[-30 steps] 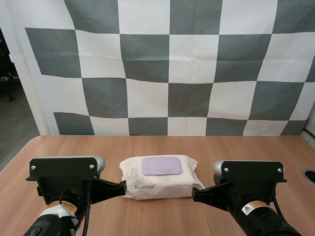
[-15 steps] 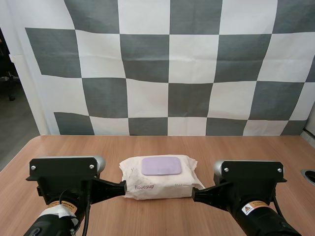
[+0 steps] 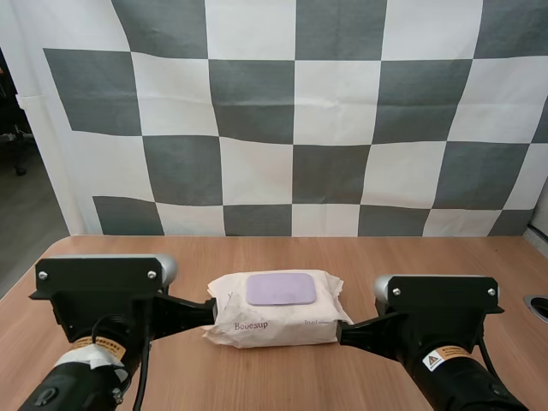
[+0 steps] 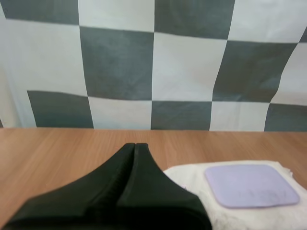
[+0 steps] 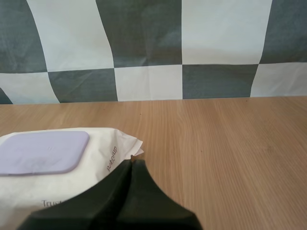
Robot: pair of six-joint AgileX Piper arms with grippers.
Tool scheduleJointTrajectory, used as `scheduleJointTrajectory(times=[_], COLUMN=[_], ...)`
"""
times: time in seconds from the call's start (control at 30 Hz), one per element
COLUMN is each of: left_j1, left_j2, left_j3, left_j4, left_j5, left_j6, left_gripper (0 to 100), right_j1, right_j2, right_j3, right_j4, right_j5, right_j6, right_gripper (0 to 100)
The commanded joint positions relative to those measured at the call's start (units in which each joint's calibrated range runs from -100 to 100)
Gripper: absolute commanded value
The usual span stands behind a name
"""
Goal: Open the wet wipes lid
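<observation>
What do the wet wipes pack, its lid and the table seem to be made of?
Pack: soft white film, probably plastic; wrinkled at the ends. Lid: smooth lilac panel, likely rigid plastic, flat with rounded corners. Table: wood or wood-look laminate; grain lines show.

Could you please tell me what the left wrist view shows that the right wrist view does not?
The left wrist view brings the left hand, shut into one dark wedge, beside the left end of the wet wipes pack. The right wrist view brings the right hand, likewise shut, at the pack's right end, plus printed lettering on the wrapper. Both take in the pack, its purple lid lying closed, and the wooden table.
</observation>
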State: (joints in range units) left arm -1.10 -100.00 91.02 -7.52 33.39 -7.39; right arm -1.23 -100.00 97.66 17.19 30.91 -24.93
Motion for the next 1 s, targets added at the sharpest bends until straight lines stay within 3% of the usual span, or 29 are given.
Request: scheduleJointTrajectory(times=[0.0,0.33,0.63,0.7,0.77,0.9,0.97], left_j1=[-0.04,-0.04,0.49,1.41,2.54,5.26,6.15], left_j2=[0.0,0.0,0.0,0.0,0.0,1.6,4.4], left_j3=[-4.5,-23.1,-30.4,-30.4,-30.4,-30.4,-30.5], left_j4=[0.2,2.3,4.5,8.9,16.6,40.7,51.0], left_j5=[-0.1,14.9,13.2,11.7,11.1,16.4,19.2], left_j6=[1.4,8.1,8.2,6.7,-1.3,-22.8,-29.2], left_gripper=[0,0,0,0,0,0,0], right_j1=[0.0,0.0,0.0,0.0,0.0,0.0,0.0], right_j2=[0.0,0.0,0.0,0.0,0.0,0.0,0.0], right_j3=[-5.9,-26.1,-33.8,-34.9,-35.7,-36.4,-36.4], right_j4=[0.0,0.0,1.3,1.2,1.1,0.9,0.9], right_j5=[0.7,2.4,3.7,4.7,6.9,10.2,10.2], right_j6=[0.0,0.0,0.0,0.0,0.0,0.0,0.0], right_gripper=[0,0,0,0,0,0,0])
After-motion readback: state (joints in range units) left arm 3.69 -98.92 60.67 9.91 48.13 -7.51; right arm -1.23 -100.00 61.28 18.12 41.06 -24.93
